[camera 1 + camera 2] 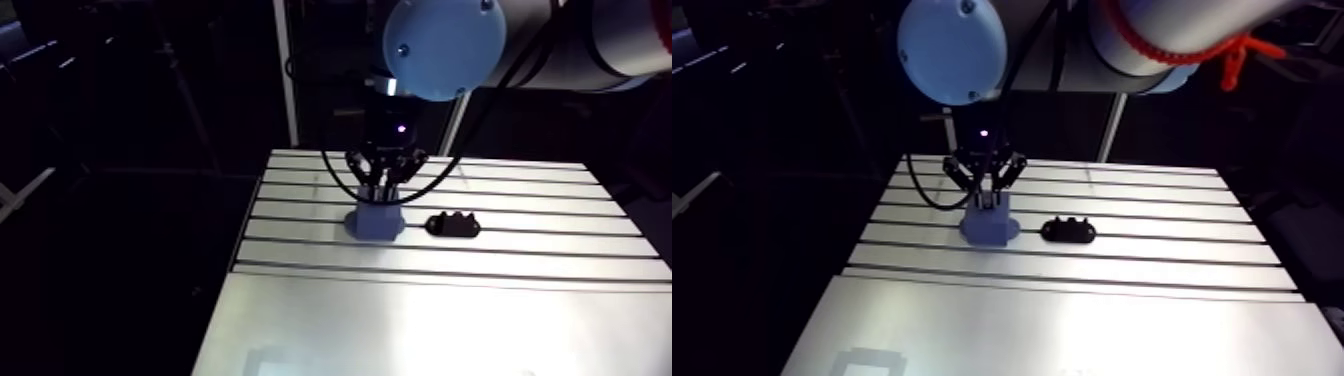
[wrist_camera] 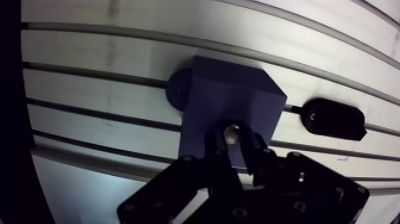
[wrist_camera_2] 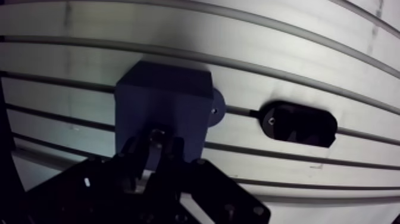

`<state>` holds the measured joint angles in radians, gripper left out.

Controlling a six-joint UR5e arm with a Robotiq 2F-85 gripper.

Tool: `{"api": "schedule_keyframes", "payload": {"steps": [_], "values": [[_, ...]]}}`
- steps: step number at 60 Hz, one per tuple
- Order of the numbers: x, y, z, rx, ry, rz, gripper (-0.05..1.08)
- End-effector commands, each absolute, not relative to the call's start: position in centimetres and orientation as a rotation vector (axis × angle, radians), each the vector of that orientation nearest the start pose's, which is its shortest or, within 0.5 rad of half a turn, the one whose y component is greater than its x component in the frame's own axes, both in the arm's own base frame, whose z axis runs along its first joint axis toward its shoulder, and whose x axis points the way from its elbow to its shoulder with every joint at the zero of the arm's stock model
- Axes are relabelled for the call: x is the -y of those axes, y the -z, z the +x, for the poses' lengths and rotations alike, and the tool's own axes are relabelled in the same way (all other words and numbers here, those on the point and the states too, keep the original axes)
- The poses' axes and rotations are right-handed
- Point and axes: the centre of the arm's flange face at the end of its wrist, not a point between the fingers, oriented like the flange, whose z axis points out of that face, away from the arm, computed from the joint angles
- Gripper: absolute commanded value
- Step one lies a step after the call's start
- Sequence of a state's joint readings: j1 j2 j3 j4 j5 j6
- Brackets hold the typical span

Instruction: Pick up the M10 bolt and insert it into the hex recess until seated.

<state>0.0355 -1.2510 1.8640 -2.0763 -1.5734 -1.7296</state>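
A blue-violet block (image 2: 229,98) with round mounting ears stands on the slotted table (image 1: 520,200). My gripper (image 2: 232,144) hangs directly over the block's top face. Its two dark fingers (image 2: 257,149) are closed around a small metallic bolt (image 2: 231,132), of which only the pale end shows between the tips. The fingers hide the recess and the bolt's lower part, so I cannot tell whether the bolt is inside the block. In the arm view the gripper (image 1: 381,195) comes straight down onto the block (image 1: 375,222).
A black oblong holder (image 1: 453,224) lies on the table just right of the block, a short gap away. The table's left edge (image 1: 240,250) runs well away from the block. A smooth plate (image 1: 430,330) covers the table's front part.
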Motion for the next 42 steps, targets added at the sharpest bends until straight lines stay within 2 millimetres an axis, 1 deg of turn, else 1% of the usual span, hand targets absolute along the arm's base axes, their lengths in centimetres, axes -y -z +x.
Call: {"api": "schedule_keyframes", "payload": {"steps": [1,21,42], "values": [[15.3,-23.17,-53.78,-3.022,0.006,-0.297,0.72],[15.34,-23.45,-53.88,-3.017,0.002,-0.356,0.73],[15.39,-23.48,-53.75,-2.981,0.008,-0.528,0.73]]}}
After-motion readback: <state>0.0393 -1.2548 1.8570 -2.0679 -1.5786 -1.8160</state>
